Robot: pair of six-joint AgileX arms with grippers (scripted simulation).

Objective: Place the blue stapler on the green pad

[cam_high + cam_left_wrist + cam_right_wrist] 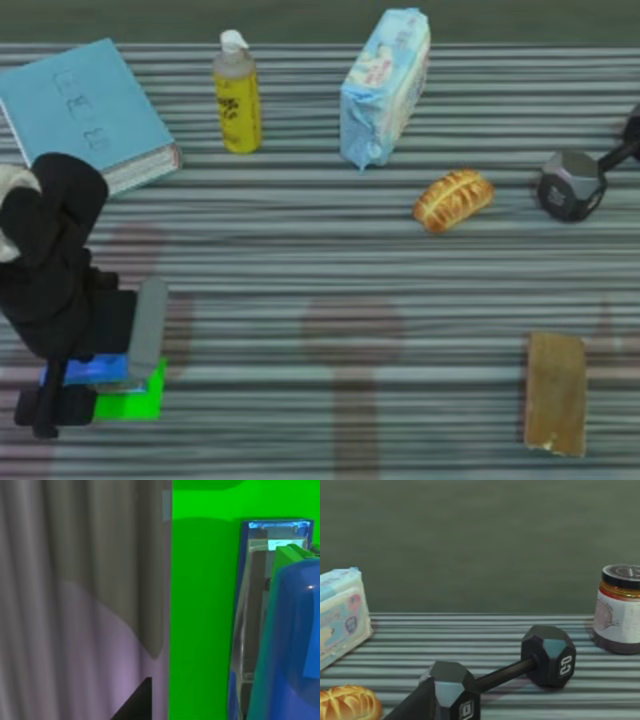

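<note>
The blue stapler (85, 372) lies on the green pad (130, 402) at the table's front left, largely covered by my left arm. In the left wrist view the stapler (295, 645) rests along one side of the pad (200, 605), its silver underside showing. My left gripper (95, 378) hovers low over the pad and is open: one dark fingertip (132, 707) stands over the table just off the pad's edge, and bare green pad shows at the centre of the view. The other finger is hidden. My right gripper is parked off the table's right side; one of its fingers (412, 705) shows in the right wrist view.
A light-blue book (85, 110) lies behind the left arm. A yellow bottle (237, 100) and a tissue pack (385, 85) stand at the back. Bread (453, 200), a dumbbell (572, 183) and a wooden block (555, 392) are on the right. A jar (619, 607) stands beyond the dumbbell.
</note>
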